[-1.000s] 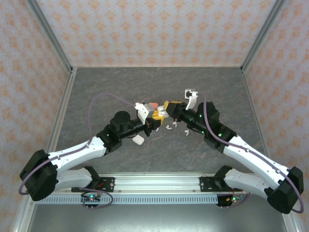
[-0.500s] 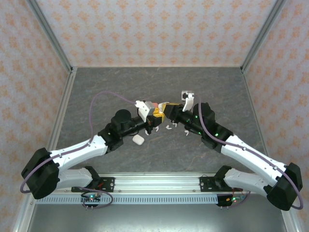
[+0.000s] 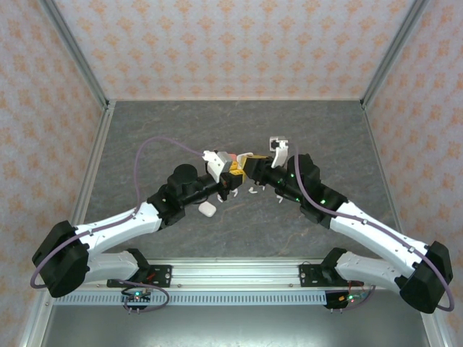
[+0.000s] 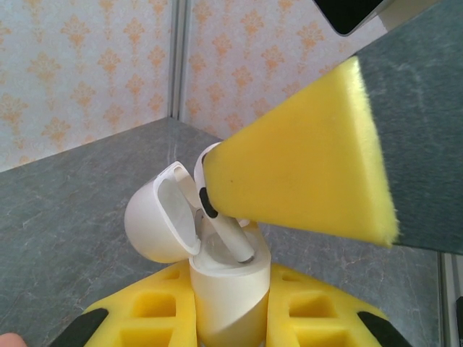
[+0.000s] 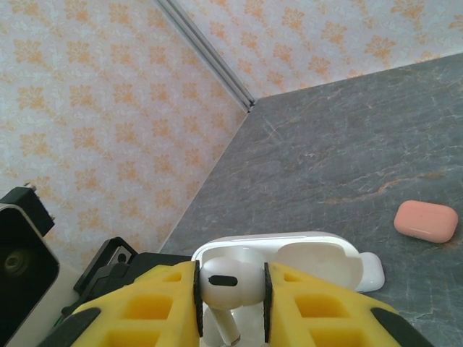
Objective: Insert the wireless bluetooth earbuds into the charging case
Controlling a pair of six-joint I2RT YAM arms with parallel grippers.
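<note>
The white stemmed plastic earbud (image 5: 230,280) sits clamped head-up between the yellow foam pads of your right gripper (image 5: 230,303), stem pointing down. From the left wrist you can see that stem reaching into the mouth of the white rounded charging case (image 4: 224,282), while the earbud's head stands above the rim, so it is not seated. Your left gripper (image 4: 230,322) is closed tight on the lower body of that case and holds it upright, with the hinged lid (image 4: 155,217) tipped back and open. In the top view the two grippers meet above the middle of the grey stone-patterned table (image 3: 166,130). Just below them a few loose white earbuds (image 3: 253,190) lie on the surface, with a second, closed white case (image 3: 207,209) near the left arm. A closed coral-pink rounded case (image 5: 427,220) lies apart on the table.
</note>
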